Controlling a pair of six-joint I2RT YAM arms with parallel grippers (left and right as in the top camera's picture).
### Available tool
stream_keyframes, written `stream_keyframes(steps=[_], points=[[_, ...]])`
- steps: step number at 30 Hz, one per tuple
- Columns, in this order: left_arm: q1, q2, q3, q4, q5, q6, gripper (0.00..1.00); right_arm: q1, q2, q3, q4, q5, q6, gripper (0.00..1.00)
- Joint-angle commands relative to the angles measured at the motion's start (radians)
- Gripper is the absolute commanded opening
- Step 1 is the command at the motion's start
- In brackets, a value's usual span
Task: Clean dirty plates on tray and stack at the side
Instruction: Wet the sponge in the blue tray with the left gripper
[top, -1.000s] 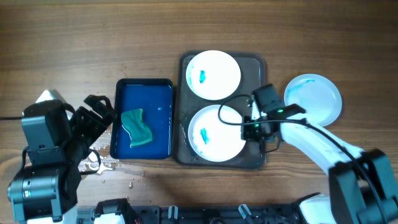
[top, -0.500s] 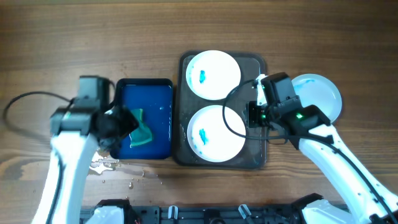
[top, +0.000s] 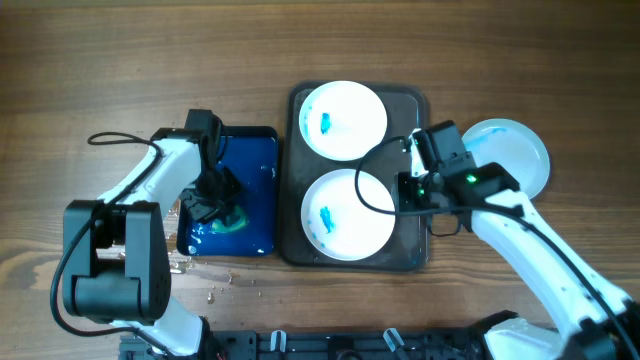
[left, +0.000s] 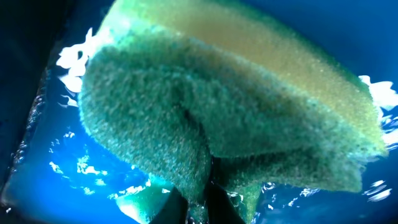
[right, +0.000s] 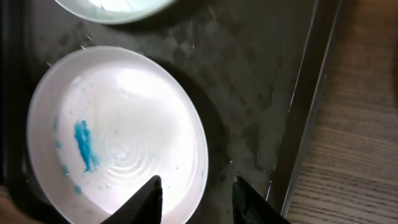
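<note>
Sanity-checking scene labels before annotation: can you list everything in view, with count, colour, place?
table: 1, brown wood, under everything
dark tray: 1, grey-brown, table centre
far plate: 1, white with blue smear, far end of dark tray
near plate: 1, white with blue smear, near end of dark tray
side plate: 1, white with a faint blue tint, on table right of dark tray
blue tray: 1, blue, holds water, left of dark tray
sponge: 1, green, in blue tray
water drops: several, clear, on table by blue tray's near-left corner
left tool: 1, black, shut on sponge
right tool: 1, black, open, over near plate's right rim
</note>
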Motion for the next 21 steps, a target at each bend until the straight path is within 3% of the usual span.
stream_keyframes(steps=[1,5,12,14,15,16,17,21], points=[[-0.003,-0.018,0.02,-0.037,-0.018,0.01,0.04,-0.005,0.09,0.003,0.011,0.016,0.02,0.32],[-0.005,-0.148,0.051,-0.101,-0.018,0.028,0.04,0.006,0.169,0.003,0.03,-0.077,-0.074,0.32],[-0.005,-0.359,0.052,-0.181,0.009,0.114,0.04,0.013,0.324,-0.005,0.12,-0.121,-0.059,0.34],[-0.005,-0.376,0.052,-0.186,0.017,0.135,0.04,0.013,0.359,-0.008,0.132,-0.143,-0.058,0.24],[-0.005,-0.378,0.052,-0.186,0.018,0.137,0.04,0.013,0.385,-0.008,0.14,-0.14,-0.052,0.1],[-0.005,-0.378,0.052,-0.185,0.018,0.137,0.04,0.013,0.396,-0.008,0.143,-0.124,-0.023,0.04],[-0.005,-0.377,0.052,-0.182,0.018,0.136,0.04,0.013,0.405,-0.008,0.143,-0.05,0.08,0.04],[-0.044,-0.377,0.052,-0.161,0.037,0.164,0.04,0.013,0.405,-0.008,0.166,-0.005,0.152,0.04]])
